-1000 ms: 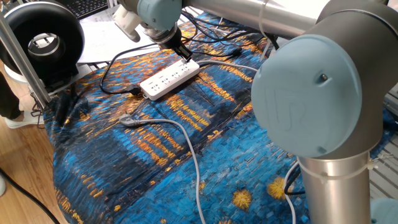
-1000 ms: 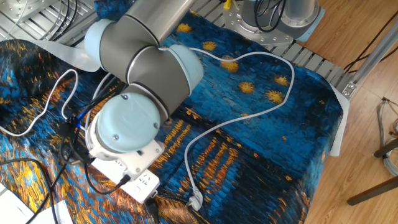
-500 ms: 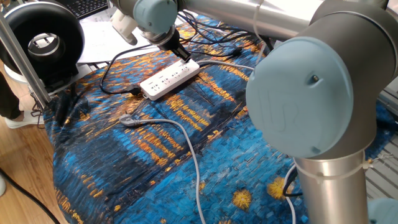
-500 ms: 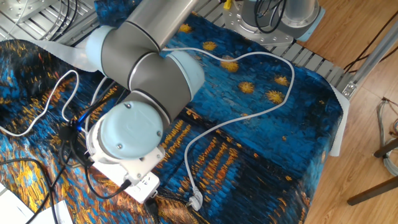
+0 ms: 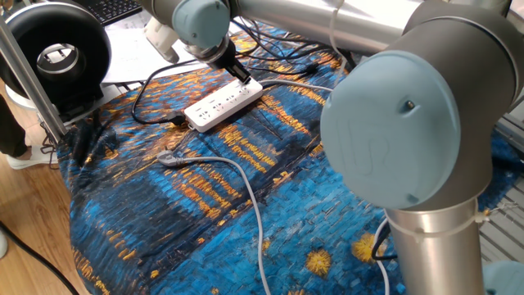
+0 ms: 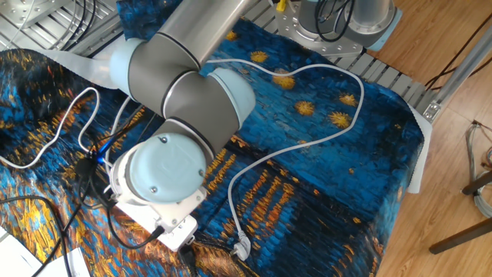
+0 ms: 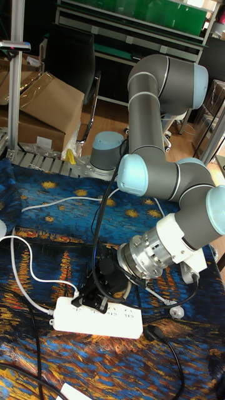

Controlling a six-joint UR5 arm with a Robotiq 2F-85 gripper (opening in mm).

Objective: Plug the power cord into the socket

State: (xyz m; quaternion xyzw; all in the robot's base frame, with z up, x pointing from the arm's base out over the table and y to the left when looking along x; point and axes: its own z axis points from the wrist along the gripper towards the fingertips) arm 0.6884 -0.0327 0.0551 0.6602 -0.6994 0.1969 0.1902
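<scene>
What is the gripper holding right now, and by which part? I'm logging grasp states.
It cannot be told. The gripper sits low over one end of the power strip, where the white cord arrives, but its fingertips hide any plug.

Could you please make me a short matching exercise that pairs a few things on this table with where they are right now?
Things:
1. tool
2. grey cable
3. power strip
4. black ring-shaped device

Places:
A. at the table's edge, behind a metal post
B. loose plastic plug lying on the cloth, plugged into nothing
C. down at one end of the power strip
D. flat on the blue painted cloth, outlets up

Pairs: 1-C, 2-B, 3-D, 4-A
</scene>
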